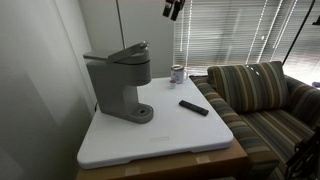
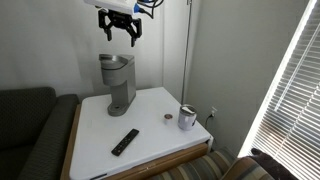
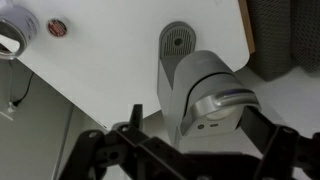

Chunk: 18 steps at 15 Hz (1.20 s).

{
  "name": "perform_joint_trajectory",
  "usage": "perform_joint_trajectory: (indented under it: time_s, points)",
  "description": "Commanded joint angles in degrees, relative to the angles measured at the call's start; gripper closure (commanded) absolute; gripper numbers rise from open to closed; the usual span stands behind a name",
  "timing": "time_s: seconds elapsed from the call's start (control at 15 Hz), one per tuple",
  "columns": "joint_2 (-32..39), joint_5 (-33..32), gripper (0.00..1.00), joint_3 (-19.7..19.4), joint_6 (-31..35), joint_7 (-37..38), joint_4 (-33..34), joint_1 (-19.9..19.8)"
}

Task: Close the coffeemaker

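White and smooth, the desk point(image 2: 160, 135) is a flat slab with rounded corners on a wooden frame. It has a wall behind it, a striped couch point(image 1: 255, 88) along one edge and slatted blinds point(image 2: 295, 90) beyond. The coffeemaker point(image 2: 117, 85) stands toward the wall-side edge. It is matte grey, with a blocky column, a round drip base and an overhanging head, and its top lid is tilted up in an exterior view point(image 1: 128, 52). Most of the surface in front of it lies bare. A slim black remote point(image 2: 125, 142) lies nearer the front edge, and a shiny cup point(image 2: 187, 118) sits close to a corner. The gripper point(image 2: 120, 28) hangs in open air well above the machine's head, its dark fingers spread wide and holding nothing.
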Motion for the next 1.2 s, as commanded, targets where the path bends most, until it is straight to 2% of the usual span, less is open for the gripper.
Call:
perform_joint_trajectory:
  time_s: [0.0,0.27,0.4,0.67,0.73,0.8,0.87,1.13]
  points:
    - [2.0,-1.4,0.00,3.2,0.0,0.7,2.6,-2.2]
    - [4.7,-1.8,0.00,4.1,-1.2,0.1,6.2,-2.5]
    - [5.6,-3.8,0.00,5.2,-6.1,-1.4,9.2,-2.5]
    - [8.9,-12.7,0.00,6.2,-19.9,-2.0,19.4,-0.6]
    - [10.3,-14.5,0.25,6.6,-22.6,-2.1,22.7,0.0]
    - [11.9,-16.2,0.26,6.8,-25.1,-2.1,25.8,0.6]
    - [13.7,-17.8,0.32,6.8,-26.9,-1.3,29.1,1.5]
    - [20.7,-20.7,0.60,6.9,-31.3,1.7,39.2,4.2]
